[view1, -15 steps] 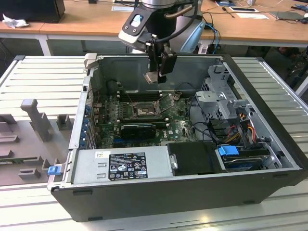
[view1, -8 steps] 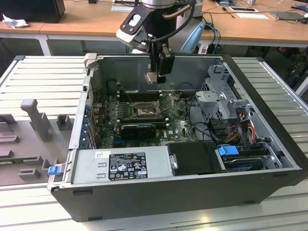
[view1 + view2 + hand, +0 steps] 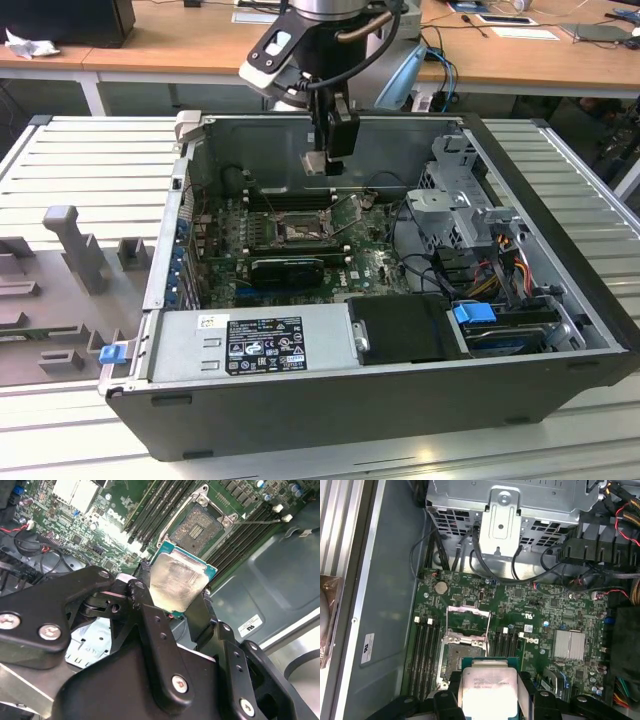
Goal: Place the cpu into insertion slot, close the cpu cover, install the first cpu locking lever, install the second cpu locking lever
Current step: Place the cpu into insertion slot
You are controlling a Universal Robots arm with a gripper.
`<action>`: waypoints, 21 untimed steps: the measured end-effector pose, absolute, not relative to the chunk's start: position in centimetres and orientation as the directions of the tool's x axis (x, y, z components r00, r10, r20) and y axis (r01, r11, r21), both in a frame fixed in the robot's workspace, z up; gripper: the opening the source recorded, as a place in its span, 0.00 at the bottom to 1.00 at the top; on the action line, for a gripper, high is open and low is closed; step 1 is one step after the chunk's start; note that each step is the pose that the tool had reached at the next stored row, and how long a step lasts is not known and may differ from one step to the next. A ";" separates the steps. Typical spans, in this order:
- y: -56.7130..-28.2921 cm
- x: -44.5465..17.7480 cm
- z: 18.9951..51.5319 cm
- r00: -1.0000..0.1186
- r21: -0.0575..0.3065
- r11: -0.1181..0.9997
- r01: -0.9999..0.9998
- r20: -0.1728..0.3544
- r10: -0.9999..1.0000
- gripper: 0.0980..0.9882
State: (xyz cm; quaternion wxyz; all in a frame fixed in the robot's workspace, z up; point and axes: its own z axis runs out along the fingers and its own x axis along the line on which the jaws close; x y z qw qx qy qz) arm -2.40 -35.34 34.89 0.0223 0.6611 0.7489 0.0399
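Hanging in mid-air over the motherboard, the cpu is pinched btwn the two black fingers of the gripper. The jaws are wide apart, clamped on opposite edges of the chip. Its pale metal top faces the cameras in both wrist views, w/ a green edge showing on the far side. In the exterior view the chip sits high, approx level w/ the case's upper rim and well apart from the board.

The insertion slot is bare: contact grid showing, metal rim round it, no chip in it. In the first wrist view the held chip overlaps the slot's near edge. The cpu cover is flipped open, standing on the side of the slot toward the metal drive cage.

Long black RAM slots run along both sides of the slot. Also on the board are a coin cell and a finned silver heatsink. A black ribbed card lies just beside the slot, btwn it and the PSU.

The PC case lies on its side, open at the top, on a slatted metal table. A grey fixture stands on the table at the exterior view's left. Wooden desks are behind.
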 end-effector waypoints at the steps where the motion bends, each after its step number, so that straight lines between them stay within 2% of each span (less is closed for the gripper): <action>1: -35.3 -2.4 34.9 -0.125 0.089 0.123 0.988 0.019 0.992 0.48; 21: -35.3 -2.4 33.7 -0.125 0.089 0.123 0.988 0.019 0.992 0.48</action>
